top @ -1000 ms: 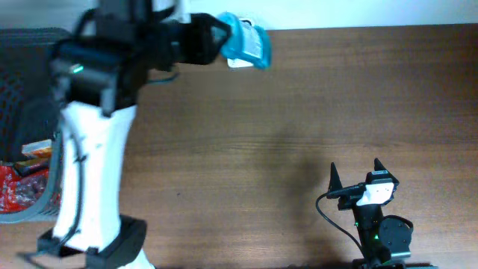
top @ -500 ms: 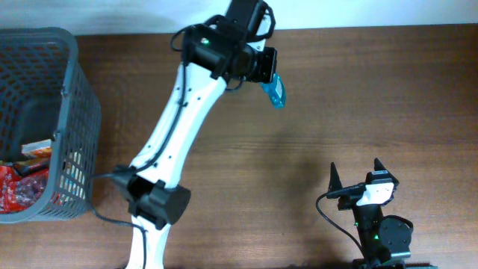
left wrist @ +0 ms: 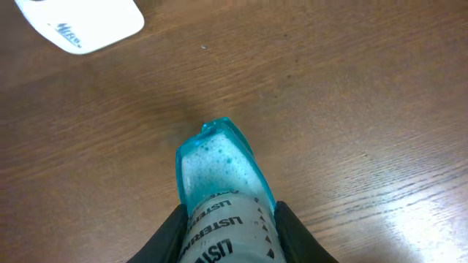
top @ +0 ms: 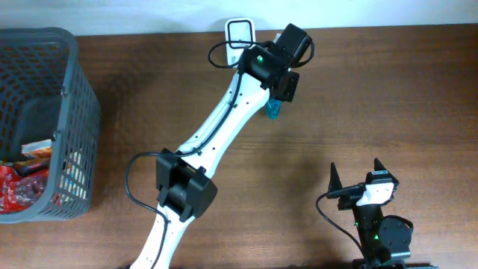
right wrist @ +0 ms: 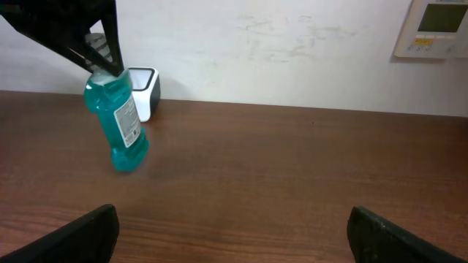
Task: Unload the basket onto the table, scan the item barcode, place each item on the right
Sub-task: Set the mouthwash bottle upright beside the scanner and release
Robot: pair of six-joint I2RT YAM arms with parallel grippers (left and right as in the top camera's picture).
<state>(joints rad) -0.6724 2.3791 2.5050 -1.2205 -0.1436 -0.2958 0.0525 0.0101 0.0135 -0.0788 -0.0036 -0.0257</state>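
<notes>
White-and-black arms
The left arm [top: 220,127] is showing white links, black joints and a looping black cable [top: 133,179]; the right arm [top: 381,224] is black and white.

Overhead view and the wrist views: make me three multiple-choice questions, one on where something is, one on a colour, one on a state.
1. Where does the white scanner stand?
A. at the far edge of the table, by the wall
B. at the table's near edge
C. in the table's middle

2. What colour is the mouthwash bottle?
A. red
B. teal
C. yellow

3. How do the right jaws stand?
A. shut on the bottle
B. wide open, empty
C. shut on nothing

Answers: 1 A, the overhead view shows it against the far edge. 2 B, the right wrist view shows teal liquid through the bottle. 3 B, the two fingers stand apart with only bare table between them.
</notes>
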